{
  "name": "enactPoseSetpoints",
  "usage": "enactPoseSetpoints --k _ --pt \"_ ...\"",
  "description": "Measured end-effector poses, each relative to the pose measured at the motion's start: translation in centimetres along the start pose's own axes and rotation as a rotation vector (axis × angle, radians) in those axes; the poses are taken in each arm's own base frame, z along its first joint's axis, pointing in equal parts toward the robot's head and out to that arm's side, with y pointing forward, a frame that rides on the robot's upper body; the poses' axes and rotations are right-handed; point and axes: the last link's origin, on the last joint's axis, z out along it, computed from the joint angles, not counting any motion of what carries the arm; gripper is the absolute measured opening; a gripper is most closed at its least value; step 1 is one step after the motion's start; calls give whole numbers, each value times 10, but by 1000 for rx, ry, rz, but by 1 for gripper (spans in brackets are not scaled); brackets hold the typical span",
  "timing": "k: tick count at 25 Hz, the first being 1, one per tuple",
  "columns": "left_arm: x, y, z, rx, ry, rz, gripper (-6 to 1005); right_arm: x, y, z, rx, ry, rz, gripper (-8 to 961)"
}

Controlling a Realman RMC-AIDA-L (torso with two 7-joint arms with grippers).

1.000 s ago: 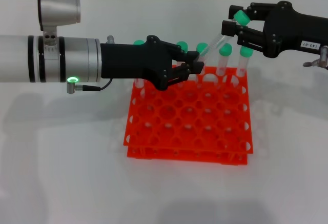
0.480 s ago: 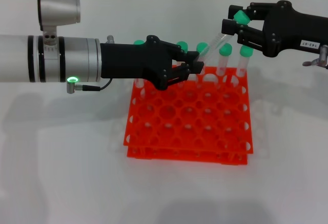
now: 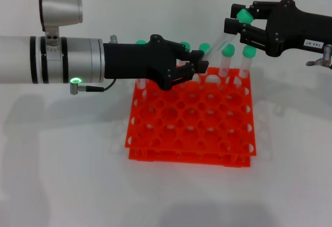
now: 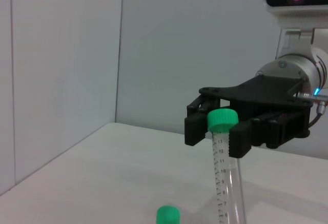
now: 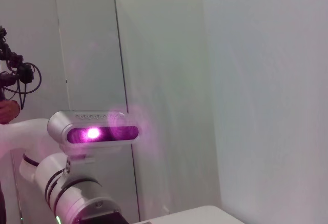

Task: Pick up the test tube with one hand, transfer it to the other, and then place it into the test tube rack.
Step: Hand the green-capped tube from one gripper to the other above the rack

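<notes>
The test tube [image 3: 218, 44] slants over the back of the orange rack [image 3: 189, 128], green cap uppermost. My left gripper [image 3: 201, 63], unlabelled, with a green light on its arm, is shut on the tube's lower end. My right gripper [image 3: 241, 29], with the white label, is closed too. Its fingers hold the tube just under the cap. The left wrist view shows the tube [image 4: 223, 162] upright, with the right gripper [image 4: 218, 134] straddling it behind the cap. The right wrist view shows neither tube nor rack.
Several other green-capped tubes [image 3: 228, 50] stand in the rack's back row, right beneath the held tube. One of their caps [image 4: 167, 215] shows in the left wrist view. The rack sits on a white table [image 3: 62, 175].
My arms have hardly moved, but my right gripper has closed a little more, so its fingers sit closer around the tube's top. The cap has stayed almost where it was.
</notes>
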Motion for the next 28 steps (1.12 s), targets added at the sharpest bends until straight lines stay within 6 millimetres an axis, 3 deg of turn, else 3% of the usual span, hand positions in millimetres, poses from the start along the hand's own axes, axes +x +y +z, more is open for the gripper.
enactPoseSetpoints --k 19,26,28 --pt "-4 -1 7 14 -29 -5 190 -2 0 2 -7 3 -9 292" --pt "-3 -1 7 14 -26 -4 47 -2 1 2 -10 4 -11 279" --pt "-1 -1 7 19 -11 -8 78 -2 1 2 -10 4 -12 277"
